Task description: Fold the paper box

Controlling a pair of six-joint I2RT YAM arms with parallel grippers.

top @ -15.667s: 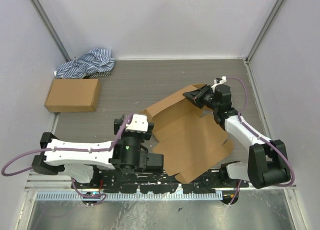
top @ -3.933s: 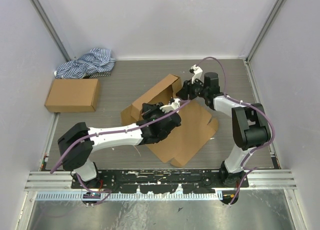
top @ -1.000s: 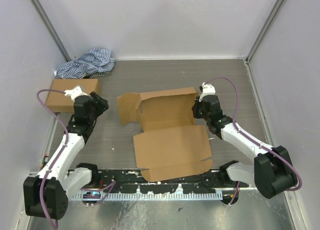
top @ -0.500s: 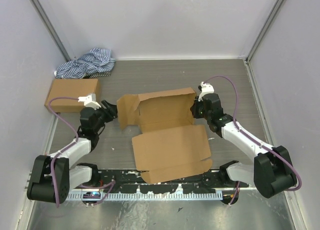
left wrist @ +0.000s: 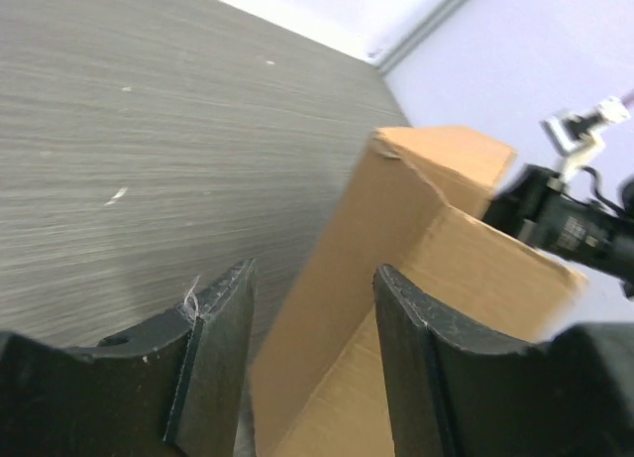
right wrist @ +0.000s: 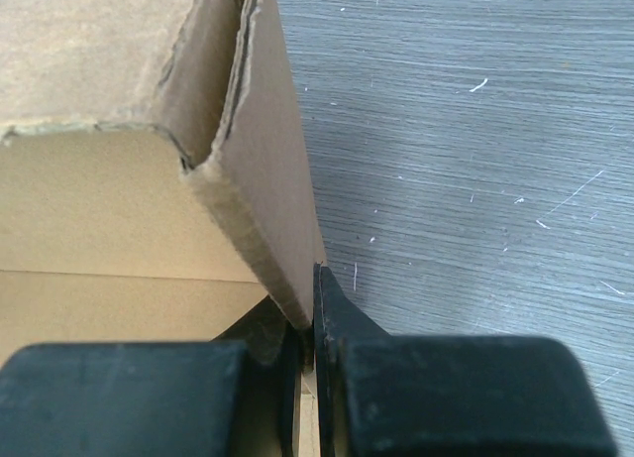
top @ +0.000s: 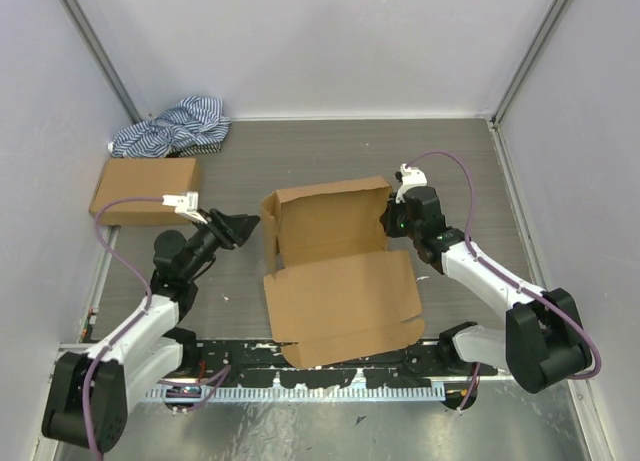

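Three pale walls (top: 300, 41), grey-grained tabletop (top: 330, 151); left fingers (left wrist: 218, 358) apart, right fingers (right wrist: 337, 328) tight on paper box (top: 340, 291).

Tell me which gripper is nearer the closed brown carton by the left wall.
Left. The left gripper sits just right of the carton; the right gripper pinches the right wall of the paper box, farther off.

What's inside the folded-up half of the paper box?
Only bare cardboard shows inside the paper box. The right gripper, pinching its right wall, hides that edge of the floor.
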